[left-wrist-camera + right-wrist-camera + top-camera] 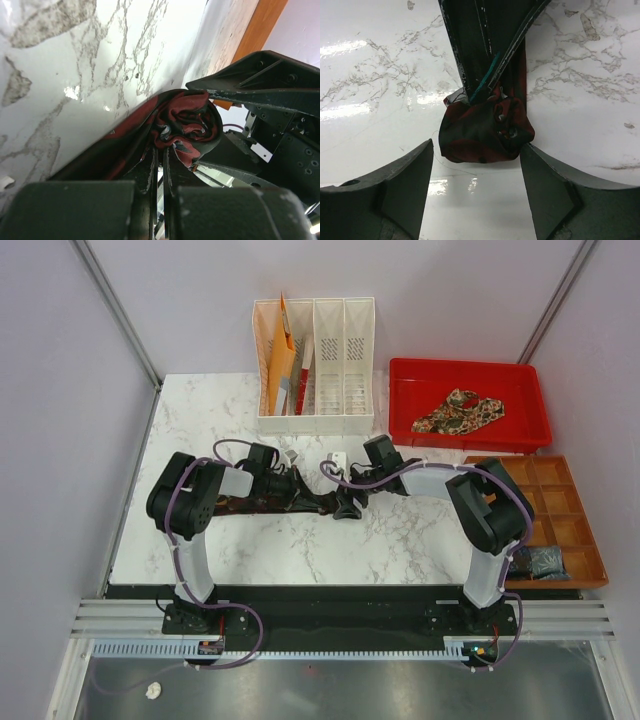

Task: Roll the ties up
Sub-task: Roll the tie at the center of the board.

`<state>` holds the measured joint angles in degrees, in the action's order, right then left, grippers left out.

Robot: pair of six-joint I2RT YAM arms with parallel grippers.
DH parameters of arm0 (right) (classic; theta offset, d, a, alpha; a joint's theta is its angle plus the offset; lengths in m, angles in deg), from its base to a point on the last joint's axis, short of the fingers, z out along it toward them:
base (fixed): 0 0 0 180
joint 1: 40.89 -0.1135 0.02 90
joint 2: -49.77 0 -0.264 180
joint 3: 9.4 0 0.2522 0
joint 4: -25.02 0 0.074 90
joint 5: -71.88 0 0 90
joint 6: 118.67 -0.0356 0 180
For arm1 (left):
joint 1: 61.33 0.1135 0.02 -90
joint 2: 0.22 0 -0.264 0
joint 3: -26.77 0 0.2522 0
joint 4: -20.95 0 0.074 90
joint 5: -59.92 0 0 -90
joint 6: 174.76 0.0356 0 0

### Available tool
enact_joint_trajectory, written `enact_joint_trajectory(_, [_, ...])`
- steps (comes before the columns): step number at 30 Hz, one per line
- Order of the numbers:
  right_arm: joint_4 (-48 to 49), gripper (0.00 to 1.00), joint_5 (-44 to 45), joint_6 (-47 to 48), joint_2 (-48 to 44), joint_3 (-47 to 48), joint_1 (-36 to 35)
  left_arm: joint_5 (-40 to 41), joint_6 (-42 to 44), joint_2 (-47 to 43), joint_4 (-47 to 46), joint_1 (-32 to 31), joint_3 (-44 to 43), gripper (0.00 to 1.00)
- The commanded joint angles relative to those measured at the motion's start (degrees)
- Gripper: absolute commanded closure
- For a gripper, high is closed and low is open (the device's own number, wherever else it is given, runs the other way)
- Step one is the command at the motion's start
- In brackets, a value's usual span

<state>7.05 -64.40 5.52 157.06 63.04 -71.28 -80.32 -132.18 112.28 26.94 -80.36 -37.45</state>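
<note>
Left gripper (160, 152) is pinched tight on the rolled end of the maroon tie (482, 131) mid-table, the rest trailing flat leftward. Right gripper (476, 150) stands wide around that roll, gripping nothing, with open marble table (300, 552) toward the near edge. The paisley tie (458, 412) sits bunched in the red tray (520, 388), far right.

Bright, even overhead light; white glare streaks on the glossy marble table (380, 80) left of the right gripper (476, 150), whose near fingers (395, 200) look blurred
</note>
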Motion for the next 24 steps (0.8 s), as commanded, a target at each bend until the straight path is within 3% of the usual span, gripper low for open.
enact_joint_trajectory(1, [10.25,0.24,0.04,-2.91,-2.78,-2.07,-1.69,10.86,5.93,4.12,6.89,-0.05,1.50,0.98])
enact_joint_trajectory(5, [12.29,0.33,2.33,-2.38,-2.87,-3.04,-2.48,11.83,6.64,3.86,7.42,-0.05,0.98,0.98])
enact_joint_trajectory(7, [12.21,0.52,2.34,-2.46,-2.96,-2.52,-2.57,11.57,7.16,3.42,8.91,-0.05,0.71,0.98])
enact_joint_trajectory(8, [11.86,0.67,2.25,-2.55,-3.22,-2.16,-2.65,11.65,6.90,3.25,8.91,-0.05,0.62,0.98])
enact_joint_trajectory(10, [8.36,0.80,1.64,-1.77,-3.57,0.28,-2.83,11.65,6.81,2.63,9.00,-0.31,0.36,0.98])
enact_joint_trajectory(11, [6.08,0.98,2.68,-1.24,-3.40,1.69,-3.44,12.00,6.64,2.37,8.91,-0.66,0.27,0.98])
enact_joint_trajectory(15, [-10.50,1.00,8.04,1.83,-1.21,10.30,-5.29,12.27,5.50,1.75,8.04,-1.80,0.44,0.98])
enact_joint_trajectory(20, [-19.06,1.00,11.57,9.12,-1.03,13.22,-6.61,10.43,5.05,2.89,4.78,-2.24,-0.25,0.98])
enact_joint_trajectory(21, [-21.17,0.85,10.78,10.61,-0.76,14.52,-6.70,10.16,5.49,3.07,4.87,-2.42,-0.69,0.98])
enact_joint_trajectory(22, [-22.85,0.46,10.43,11.59,-0.24,15.06,-6.70,10.25,6.02,3.33,6.26,-2.85,-1.65,0.98])
enact_joint_trajectory(23, [-22.95,0.21,10.51,11.60,-0.41,14.98,-6.52,11.12,7.07,3.33,6.97,-3.03,-2.01,0.98])
enact_joint_trajectory(24, [-22.52,0.02,10.16,11.86,-0.67,14.19,-6.43,11.39,7.69,3.33,7.41,-3.21,-2.27,0.98])
